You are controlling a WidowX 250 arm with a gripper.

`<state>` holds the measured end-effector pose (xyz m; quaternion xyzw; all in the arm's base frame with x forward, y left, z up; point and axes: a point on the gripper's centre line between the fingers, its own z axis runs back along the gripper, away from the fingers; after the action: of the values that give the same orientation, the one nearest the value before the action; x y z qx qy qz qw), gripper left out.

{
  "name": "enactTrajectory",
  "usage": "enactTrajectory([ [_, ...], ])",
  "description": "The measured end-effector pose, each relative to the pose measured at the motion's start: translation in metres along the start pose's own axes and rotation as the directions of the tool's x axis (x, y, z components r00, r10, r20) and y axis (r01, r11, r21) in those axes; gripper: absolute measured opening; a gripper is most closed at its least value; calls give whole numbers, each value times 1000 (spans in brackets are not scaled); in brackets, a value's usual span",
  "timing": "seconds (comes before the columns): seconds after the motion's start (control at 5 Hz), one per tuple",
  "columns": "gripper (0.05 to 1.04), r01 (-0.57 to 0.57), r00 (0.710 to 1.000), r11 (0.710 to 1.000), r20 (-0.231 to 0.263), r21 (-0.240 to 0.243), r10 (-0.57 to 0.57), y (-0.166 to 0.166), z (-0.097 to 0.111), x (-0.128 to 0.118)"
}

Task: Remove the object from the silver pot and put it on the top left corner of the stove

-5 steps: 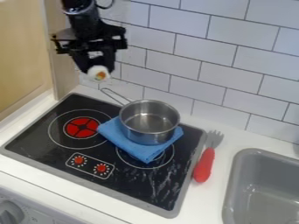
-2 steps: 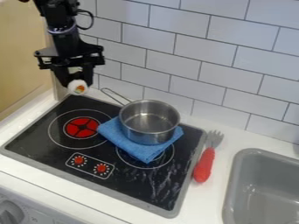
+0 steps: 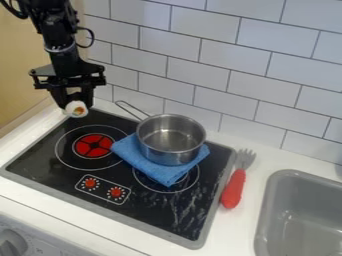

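My gripper hangs over the back left corner of the black stove, shut on a white sushi roll with an orange and green centre. The roll is held at the fingertips, close above the stove's top left edge; whether it touches the surface I cannot tell. The silver pot stands right of the gripper, its inside bare, with its handle pointing to the back left.
A folded blue cloth lies under the pot. A red-handled fork rests along the stove's right edge, and a grey sink is at the far right. The tiled wall runs behind.
The gripper, with the sushi roll in its hold, has moved left and down from near the wall to the stove's back left corner. Pot, cloth and fork have stayed put.
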<state>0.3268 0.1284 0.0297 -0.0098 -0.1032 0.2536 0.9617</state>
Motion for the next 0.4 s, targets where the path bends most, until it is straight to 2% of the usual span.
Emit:
enactTrajectory([
  [0.2,500,-18,999,1000,-30,-1,18,3,-15,-2],
  [0.4,575,-35,999,999,-20,9,35,3,-19,8],
])
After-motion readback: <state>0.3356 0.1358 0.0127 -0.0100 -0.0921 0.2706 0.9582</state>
